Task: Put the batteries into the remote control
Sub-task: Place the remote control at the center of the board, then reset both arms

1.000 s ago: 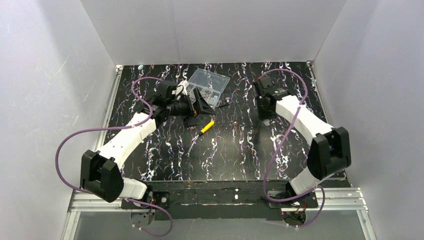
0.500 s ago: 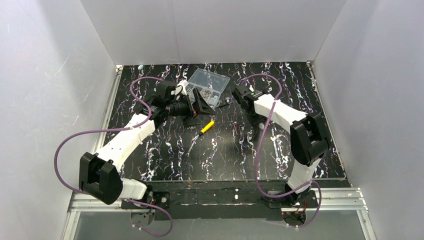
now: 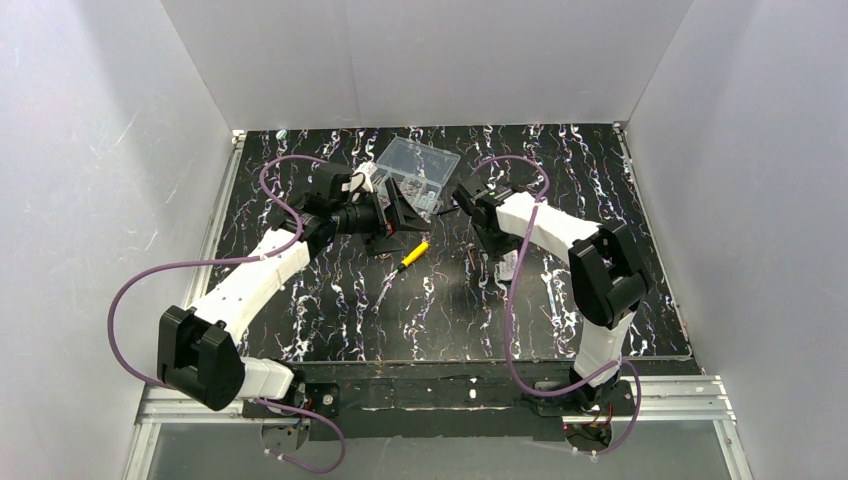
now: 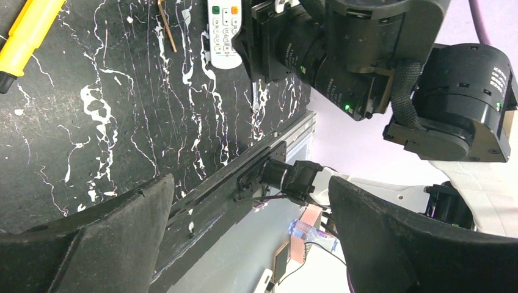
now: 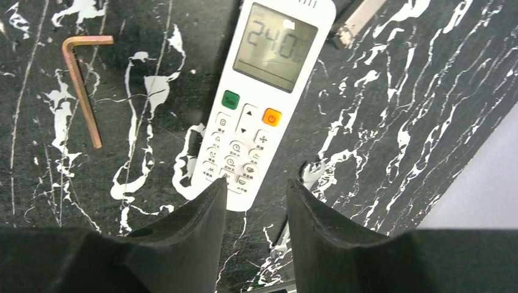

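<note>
Remote control [image 5: 264,104]: lies flat and face up on the black, white-veined table [image 3: 450,310], right of the middle, partly hidden under the right wrist in the overhead view. Shows digits on its little screen, a green button and an orange button below that, then rows of small white keys. Points its screen end away from the right wrist camera and its key end toward it.

Right gripper [image 5: 255,190]: hangs over the key end of the remote control, fingers [image 5: 183,232] parted by a narrow gap, nothing pinched between them. Hides one lower corner of the handset behind a fingertip; cannot tell whether touching it or just above it.

Hex key [image 5: 79,85]: copper-coloured, L-shaped, flat on the table beside the remote control and apart from it, on the side toward the screwdriver.

Small dark-and-silver piece [image 5: 357,21]: lies near the screen-end corner of the remote control, on the other side from the hex key; too cropped to name.

Left gripper [image 4: 248,183]: sits well apart from the remote control, close against the near edge of the clear compartmented box [image 3: 420,165] toward the back of the table; contact with the box not clear. Fingers [image 4: 91,244] spread wide, holding nothing. Faces across the table toward the near rail, with the remote control, the hex key and a yellow handle at the top of its view.

Screwdriver [image 3: 412,253]: yellow-handled with black, lies on the table just in front of the left gripper, between the two grippers, touched by neither.
</note>
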{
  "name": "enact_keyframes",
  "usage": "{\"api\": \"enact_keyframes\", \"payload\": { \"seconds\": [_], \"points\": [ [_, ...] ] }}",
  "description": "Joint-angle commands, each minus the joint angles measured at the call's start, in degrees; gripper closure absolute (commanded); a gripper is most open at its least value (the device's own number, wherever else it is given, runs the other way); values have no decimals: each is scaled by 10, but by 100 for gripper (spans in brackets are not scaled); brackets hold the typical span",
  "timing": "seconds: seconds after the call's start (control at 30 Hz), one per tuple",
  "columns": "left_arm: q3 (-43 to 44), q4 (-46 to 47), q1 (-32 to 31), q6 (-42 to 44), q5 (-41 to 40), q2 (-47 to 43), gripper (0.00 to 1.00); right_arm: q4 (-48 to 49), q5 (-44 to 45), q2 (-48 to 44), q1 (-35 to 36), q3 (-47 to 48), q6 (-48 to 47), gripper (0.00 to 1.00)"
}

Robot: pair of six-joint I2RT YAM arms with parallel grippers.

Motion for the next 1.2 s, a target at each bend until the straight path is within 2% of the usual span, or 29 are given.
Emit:
{"api": "enact_keyframes", "payload": {
  "seconds": [0.0,0.23,0.37,0.43,0.57,0.7,0.83,0.93,1.03,1.17],
  "points": [
    [-3,-10,3,5,20,-24,2,8,-16,10,10,18,6,51],
    [-1,-15,3,9,20,-23,2,32,-26,-8,17,-3,21,51],
    [18,-65,3,30,12,-18,2,69,-58,-53,18,-16,25,49],
    [32,-110,3,42,1,-17,2,97,-84,-80,16,-25,27,44],
    [46,-165,13,63,-28,-24,2,165,-175,-150,-3,-58,44,24],
    [62,-233,31,113,-64,-34,2,239,-245,-228,-37,-105,49,19],
    [105,-357,43,191,-160,-27,2,367,-203,-355,-51,-199,52,14],
    [132,-436,44,228,-289,-14,2,465,-154,-429,-52,-277,34,10],
    [145,-477,45,244,-385,-4,2,520,-144,-461,-51,-325,5,10],
    [146,-496,45,259,-458,-14,2,551,-154,-487,-52,-361,6,9]
  ]
}}
